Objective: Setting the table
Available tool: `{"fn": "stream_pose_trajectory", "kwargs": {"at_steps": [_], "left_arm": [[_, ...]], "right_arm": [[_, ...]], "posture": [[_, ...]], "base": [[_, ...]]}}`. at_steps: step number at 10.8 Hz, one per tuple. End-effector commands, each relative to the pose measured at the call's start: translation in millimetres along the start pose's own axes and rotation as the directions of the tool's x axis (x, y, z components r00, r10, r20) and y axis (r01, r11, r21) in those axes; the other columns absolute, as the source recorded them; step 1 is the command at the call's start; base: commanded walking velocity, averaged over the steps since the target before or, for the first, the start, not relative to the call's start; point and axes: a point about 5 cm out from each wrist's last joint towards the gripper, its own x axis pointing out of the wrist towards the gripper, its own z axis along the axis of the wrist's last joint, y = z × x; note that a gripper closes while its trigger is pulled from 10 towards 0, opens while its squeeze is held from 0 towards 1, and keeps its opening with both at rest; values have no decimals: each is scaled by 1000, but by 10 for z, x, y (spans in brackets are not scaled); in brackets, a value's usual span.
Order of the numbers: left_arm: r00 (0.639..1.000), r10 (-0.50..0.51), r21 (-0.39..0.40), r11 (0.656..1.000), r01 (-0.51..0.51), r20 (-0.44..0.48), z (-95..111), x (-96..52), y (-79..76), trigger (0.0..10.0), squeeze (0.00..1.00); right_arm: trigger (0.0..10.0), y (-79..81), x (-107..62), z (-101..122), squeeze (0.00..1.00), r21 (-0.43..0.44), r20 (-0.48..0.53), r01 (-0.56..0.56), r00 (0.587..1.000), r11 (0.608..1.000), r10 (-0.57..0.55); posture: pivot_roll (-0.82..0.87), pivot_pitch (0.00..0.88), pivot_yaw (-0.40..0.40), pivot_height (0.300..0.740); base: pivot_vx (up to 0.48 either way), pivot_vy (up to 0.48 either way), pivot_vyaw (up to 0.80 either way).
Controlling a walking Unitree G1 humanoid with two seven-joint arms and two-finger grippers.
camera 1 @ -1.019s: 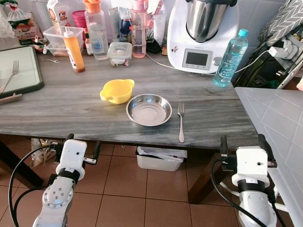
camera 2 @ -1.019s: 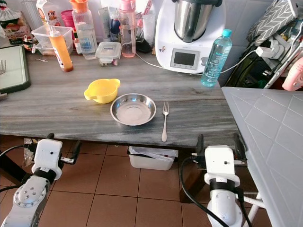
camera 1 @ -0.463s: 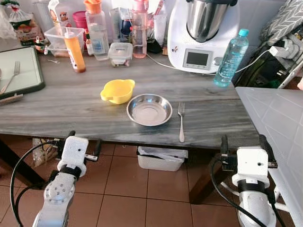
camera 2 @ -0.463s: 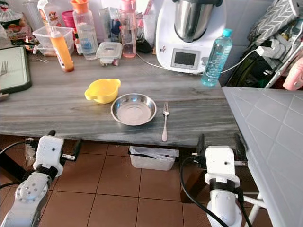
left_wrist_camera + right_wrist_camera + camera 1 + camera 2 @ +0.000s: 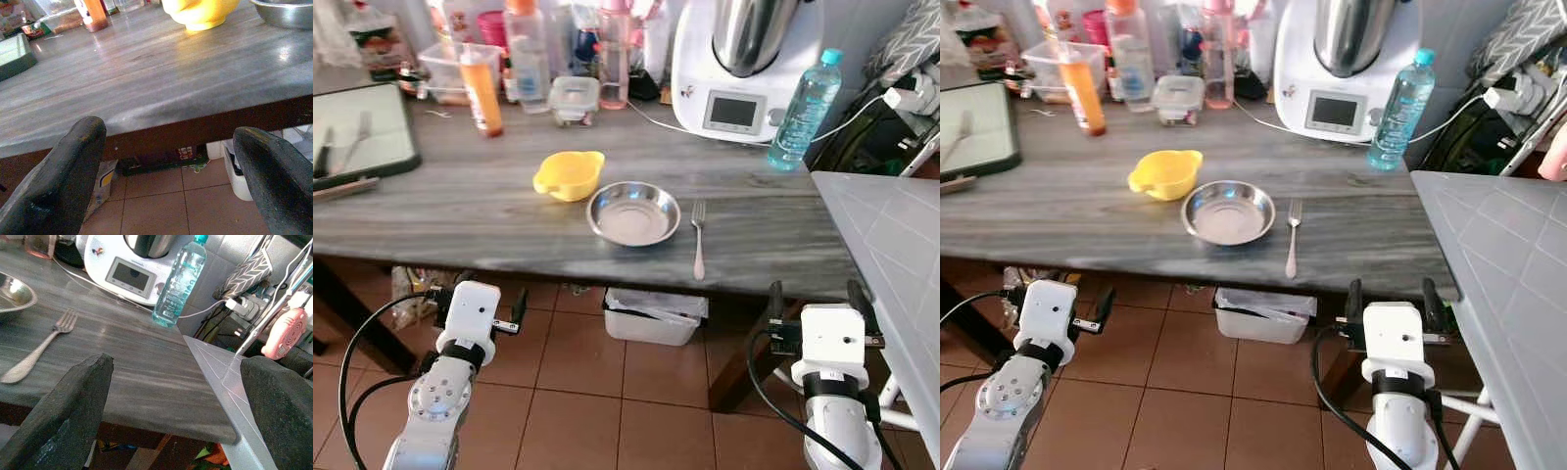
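A grey table [image 5: 460, 211] was seen ahead, with a steel plate [image 5: 633, 213] set near its front edge. A fork [image 5: 698, 238] lay just right of the plate, tines pointing away from the robot, apart from the rim. A yellow bowl [image 5: 569, 174] stood at the plate's back left, close beside it; whether the two touched could not be told.

Both grippers were held low in front of the table edge, over the tiled floor [image 5: 607, 392]. The left gripper [image 5: 478, 301] was seen below the table's left part, its fingers [image 5: 63, 176] spread wide with nothing between them. The right gripper [image 5: 818, 299] was placed below the table's right end, its fingers [image 5: 73, 416] likewise parted and empty.

Along the back of the table an orange bottle [image 5: 481, 90], a lidded tub [image 5: 575, 100], a white kitchen machine [image 5: 744, 59] and a water bottle [image 5: 802, 110] were lined up. A pale tray with a dark rim [image 5: 362, 132] lay at the left end. Under the table a white bin [image 5: 652, 317] was seen. A pale grey board [image 5: 891, 255] was set against the table's right side.
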Motion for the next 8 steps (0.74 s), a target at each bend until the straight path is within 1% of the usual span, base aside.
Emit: {"fn": "stream_pose_trajectory", "kwargs": {"at_steps": [1, 8], "left_arm": [[1000, -7, 14, 1000, 7, -1, 11, 2, -15, 10000, 0], [1000, -17, 20, 1000, 17, 4, 56, 7, -26, 10000, 0]], "right_arm": [[10000, -21, 1, -19, 0, -5, -6, 7, 1000, 1000, -7], [10000, -22, 24, -18, 0, -6, -2, 11, 1000, 1000, -11]], "posture": [[169, 45, -15, 740], [170, 42, -9, 740]], "base": [[-259, 0, 0], [-262, 0, 0]]}}
